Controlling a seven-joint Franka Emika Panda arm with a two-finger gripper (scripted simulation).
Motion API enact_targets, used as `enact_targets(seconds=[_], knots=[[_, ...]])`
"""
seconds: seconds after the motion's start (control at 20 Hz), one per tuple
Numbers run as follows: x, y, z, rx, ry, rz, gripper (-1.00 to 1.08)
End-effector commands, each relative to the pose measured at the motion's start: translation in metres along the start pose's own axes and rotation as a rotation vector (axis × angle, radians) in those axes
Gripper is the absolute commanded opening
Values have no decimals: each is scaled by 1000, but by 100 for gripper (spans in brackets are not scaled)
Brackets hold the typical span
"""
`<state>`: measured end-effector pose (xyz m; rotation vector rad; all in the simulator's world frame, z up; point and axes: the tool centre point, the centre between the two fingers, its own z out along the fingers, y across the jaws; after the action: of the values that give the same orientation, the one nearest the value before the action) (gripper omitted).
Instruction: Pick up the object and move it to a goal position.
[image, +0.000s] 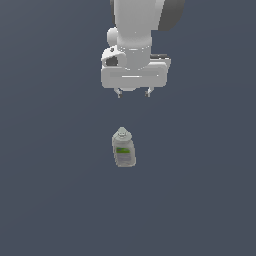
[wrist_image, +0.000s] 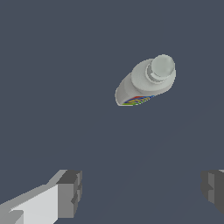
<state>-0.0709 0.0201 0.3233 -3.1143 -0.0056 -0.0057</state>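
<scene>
Clearly nothing of the task is done yet: the white Panda arm (image: 137, 30) hangs above the bare grey desk (image: 45, 200), its hand (image: 133, 94) spread and empty, well apart from the small label-wrapped bottle (image: 123, 147) standing upright mid-desk. Descent, grasp, lift and carry remain.

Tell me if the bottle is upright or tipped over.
Upright: the bottle stands on its base with its cap on top, facing the wrist camera.

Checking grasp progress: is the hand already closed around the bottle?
No. In the exterior view the hand hangs open above the bottle, with clear space between them.
</scene>
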Motion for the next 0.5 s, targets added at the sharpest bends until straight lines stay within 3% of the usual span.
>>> enact_targets(seconds=[0.0,0.45], knots=[[0,0,0,0,0,0,100],[-9,-24,8,-23,-23,-64,100]])
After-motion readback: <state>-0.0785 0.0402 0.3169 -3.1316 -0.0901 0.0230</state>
